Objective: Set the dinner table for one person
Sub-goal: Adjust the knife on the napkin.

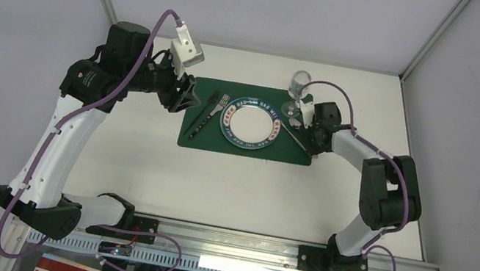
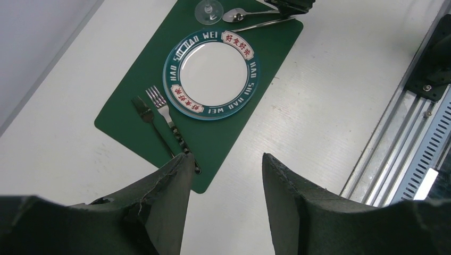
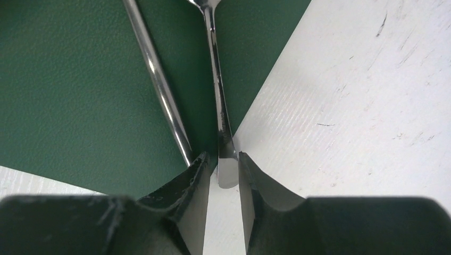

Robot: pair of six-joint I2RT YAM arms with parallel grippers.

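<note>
On the white dinner table (image 1: 228,186) lies a dark green placemat (image 1: 249,148) with a blue-rimmed plate (image 1: 249,124) at its middle. Two forks (image 2: 159,106) lie left of the plate. On its right are a knife (image 3: 159,90) and a spoon (image 3: 215,69), and a clear glass (image 1: 298,82) stands at the far right corner. My right gripper (image 3: 222,155) straddles the end of the spoon's handle; the right finger touches it and a slim gap shows at the left finger. My left gripper (image 2: 225,156) hangs open and empty over the mat's edge by the fork handles.
A silver aluminium rail (image 1: 240,244) runs along the table's near edge by the arm bases. Grey enclosure walls close in the back and both sides. The knife handle passes right beside my right gripper's left finger (image 3: 186,180).
</note>
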